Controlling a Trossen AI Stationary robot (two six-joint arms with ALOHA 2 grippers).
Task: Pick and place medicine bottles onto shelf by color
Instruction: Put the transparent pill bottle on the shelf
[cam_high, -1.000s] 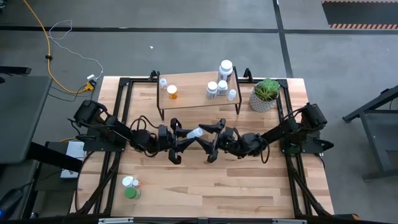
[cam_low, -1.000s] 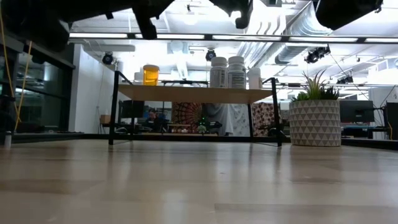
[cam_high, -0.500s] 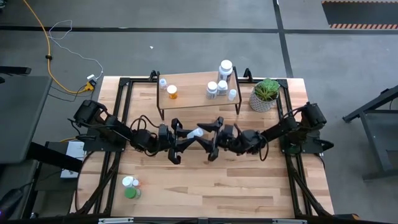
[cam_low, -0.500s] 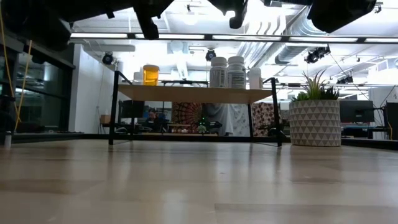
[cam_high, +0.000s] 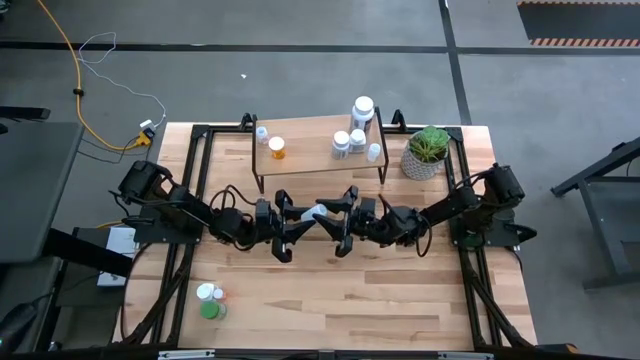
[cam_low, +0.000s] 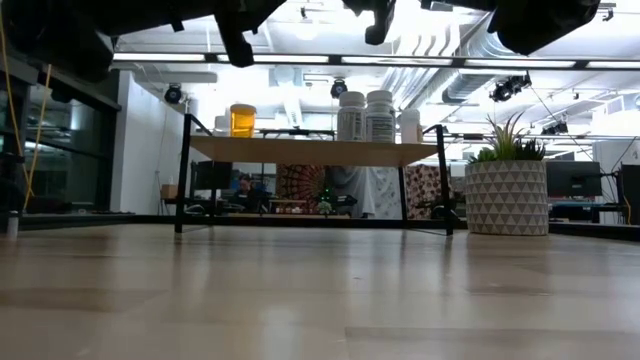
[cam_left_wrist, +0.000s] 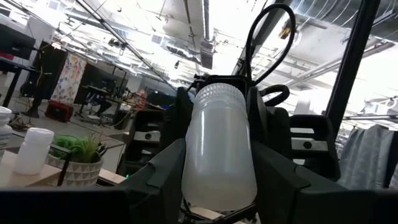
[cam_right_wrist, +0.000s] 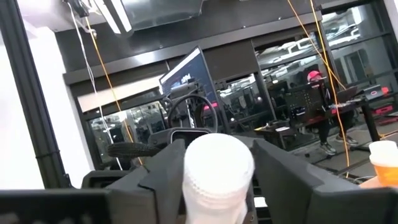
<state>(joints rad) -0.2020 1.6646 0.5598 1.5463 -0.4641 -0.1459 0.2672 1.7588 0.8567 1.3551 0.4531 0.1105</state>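
A white, translucent medicine bottle hangs in the air over the middle of the table, lying level with its cap toward the table's right. My left gripper is shut on its base end. My right gripper is open, with its fingers on either side of the white cap. The shelf stands at the far edge. It carries an orange bottle, a small white one and a cluster of white bottles. A green bottle and a white bottle stand on the table near the left corner. My left gripper pinches the bottle's lower body between its two fingers. It comes level from the table's left, with the fingers lying along the bottle. The bottle is lifted clear and lies level, sticking out beyond the fingertips. My right gripper's fingers sit close beside the cap; I cannot tell whether they touch it.
A potted green plant stands to the right of the shelf, at the far right corner. The shelf's black legs leave a gap under its top board. Bare tabletop lies below and in front of both grippers.
My right gripper has moved a little toward the table's left, closing on the bottle's cap end until its fingers stand around it. The left gripper and the bottle have stayed almost still.
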